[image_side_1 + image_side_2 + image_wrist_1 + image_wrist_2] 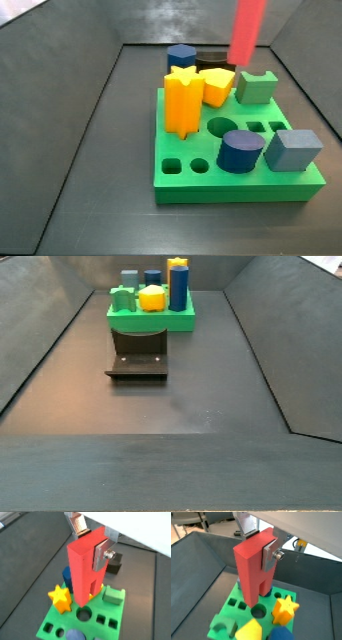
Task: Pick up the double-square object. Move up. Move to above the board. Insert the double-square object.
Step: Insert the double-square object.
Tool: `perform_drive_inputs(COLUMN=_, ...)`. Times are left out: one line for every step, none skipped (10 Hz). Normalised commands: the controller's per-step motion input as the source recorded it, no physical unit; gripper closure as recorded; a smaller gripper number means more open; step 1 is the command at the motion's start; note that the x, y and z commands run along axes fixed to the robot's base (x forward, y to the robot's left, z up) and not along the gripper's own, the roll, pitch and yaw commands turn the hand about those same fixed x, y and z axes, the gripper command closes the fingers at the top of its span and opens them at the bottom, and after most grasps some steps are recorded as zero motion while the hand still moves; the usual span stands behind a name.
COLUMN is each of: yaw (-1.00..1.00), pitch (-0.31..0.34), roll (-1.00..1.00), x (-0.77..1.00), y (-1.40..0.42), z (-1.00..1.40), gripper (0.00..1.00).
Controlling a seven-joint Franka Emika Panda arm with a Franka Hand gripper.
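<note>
The claw (95,547), its silver fingers pinching the tall matte red double-square object (83,567), hangs over the bright green board (238,614); a clean insertion likely needs the bar upright, squared to its slot.

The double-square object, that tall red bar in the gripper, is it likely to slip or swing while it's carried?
Probably not much. The double-square object looks rigid, with flat matte sides, and the gripper pinches it near the top, above the board. Being long below the grip, it could pivot slightly if nudged.
</note>
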Motion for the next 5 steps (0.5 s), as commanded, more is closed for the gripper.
perform_drive_inputs(yaw=-0.31, pitch=-0.010, roll=0.10, x=0.72, y=-0.41, z=-0.06, gripper=1.00)
perform_drive_inputs(yaw=-0.31, pitch=-0.011, roll=0.09, x=0.73, y=-0.40, z=-0.05, gripper=1.00)
perform_drive_inputs(yaw=-0.33, pitch=-0.010, roll=0.08, x=0.71, y=-0.39, z=-0.04, gripper=1.00)
perform_drive_inputs(yaw=-0.37, pitch=-0.003, roll=0.09, x=0.69, y=-0.33, z=-0.05, gripper=1.00)
perform_drive_inputs(yaw=-0.49, pitch=-0.010, roll=0.14, x=0.57, y=-0.27, z=-0.14, gripper=1.00)
